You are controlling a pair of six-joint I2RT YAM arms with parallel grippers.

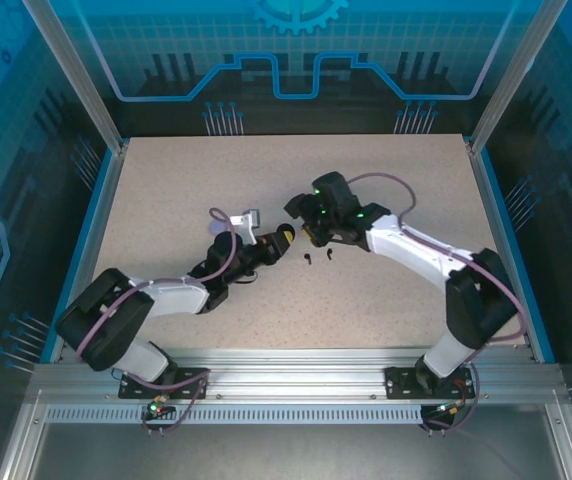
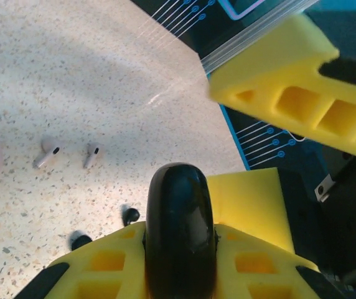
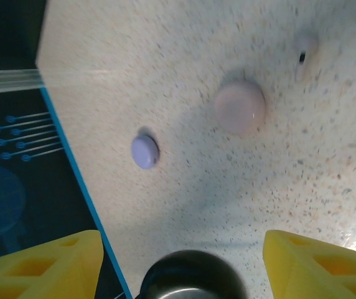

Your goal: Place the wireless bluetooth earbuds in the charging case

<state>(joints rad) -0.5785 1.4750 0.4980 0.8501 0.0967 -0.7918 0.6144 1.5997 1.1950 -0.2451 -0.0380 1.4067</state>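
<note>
Beside the 2 black earbuds (image 2: 130,215), the left claw (image 1: 274,243) gripped the black case (image 2: 179,230) while the open right claw (image 3: 183,243) probably needed to pinch 1 gently.

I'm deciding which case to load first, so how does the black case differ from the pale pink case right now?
The black case is clamped in the left gripper, while the pale pink case lies loose on the table. The black case is dark and glossy with reflections; the pale pink case is light and softer-looking. Both are smooth, rounded cases.
</note>
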